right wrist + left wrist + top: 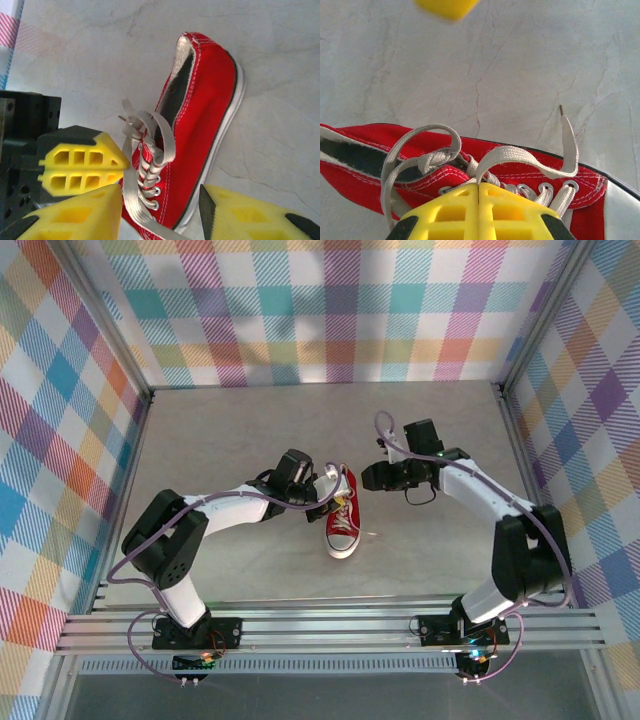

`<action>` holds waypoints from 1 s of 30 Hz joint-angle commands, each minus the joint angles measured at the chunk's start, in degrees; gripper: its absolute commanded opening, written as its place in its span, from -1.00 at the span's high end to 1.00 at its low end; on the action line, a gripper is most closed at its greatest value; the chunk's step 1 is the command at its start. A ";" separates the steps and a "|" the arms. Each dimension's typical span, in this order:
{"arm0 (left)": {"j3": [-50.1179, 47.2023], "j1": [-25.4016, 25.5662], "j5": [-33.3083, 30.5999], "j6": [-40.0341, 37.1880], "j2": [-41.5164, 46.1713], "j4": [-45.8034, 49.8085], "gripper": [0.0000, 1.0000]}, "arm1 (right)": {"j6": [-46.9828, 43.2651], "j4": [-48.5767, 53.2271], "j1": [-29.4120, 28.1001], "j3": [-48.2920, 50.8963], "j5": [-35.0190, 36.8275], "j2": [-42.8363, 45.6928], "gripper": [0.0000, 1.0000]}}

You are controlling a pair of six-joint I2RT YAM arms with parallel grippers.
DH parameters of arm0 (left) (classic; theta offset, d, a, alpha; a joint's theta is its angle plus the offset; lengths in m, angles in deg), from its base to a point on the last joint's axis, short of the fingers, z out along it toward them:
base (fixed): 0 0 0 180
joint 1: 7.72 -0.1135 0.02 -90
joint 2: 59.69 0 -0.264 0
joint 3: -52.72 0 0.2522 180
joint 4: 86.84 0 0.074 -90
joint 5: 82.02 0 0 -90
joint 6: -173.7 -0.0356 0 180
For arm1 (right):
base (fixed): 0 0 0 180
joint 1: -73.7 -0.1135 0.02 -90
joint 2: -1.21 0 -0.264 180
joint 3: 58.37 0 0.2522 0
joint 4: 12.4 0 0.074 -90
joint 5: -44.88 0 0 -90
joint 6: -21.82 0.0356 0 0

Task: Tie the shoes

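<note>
The red shoe (343,523) lies on the table with its white toe cap toward the arms. My left gripper (325,483) is at the shoe's lacing, and its yellow fingers (450,212) are pressed together. They are shut on a white lace (520,156) that rises out of the pinch and runs right to a free end. A lace loop (427,134) and a knot (432,160) sit to the left of it. My right gripper (160,200) is open, hovering beside the shoe (210,125) with nothing between its fingers. The left gripper (122,162) is just beside it.
The grey table (250,430) is walled by checked panels at the back and both sides. One yellow finger (447,7) of the right gripper hangs over bare table beyond the shoe. A metal rail (330,625) crosses the near edge.
</note>
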 commanded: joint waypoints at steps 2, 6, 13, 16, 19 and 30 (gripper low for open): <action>0.30 0.50 0.46 0.07 2.29 0.20 1.00 | 2.63 -2.29 -0.55 -2.67 -6.07 -5.37 0.10; 0.65 0.48 0.29 0.15 2.28 0.72 1.00 | 2.91 -2.59 -0.92 -4.22 -7.68 -9.00 0.11; 2.03 0.49 -0.24 0.59 2.02 2.24 1.00 | 3.01 -3.68 -1.56 -6.11 -9.73 -13.51 0.18; 2.65 0.49 -0.50 0.94 1.89 2.50 1.00 | 2.83 -3.77 -1.89 -6.94 -9.96 -14.97 0.24; 2.89 0.50 -1.15 0.83 2.00 2.85 1.00 | 2.24 -3.05 -2.26 -7.72 -10.14 -15.88 0.33; 6.37 0.49 -4.14 -0.64 1.57 7.74 1.00 | -2.45 -1.57 -3.31 -6.68 -6.36 -12.38 0.94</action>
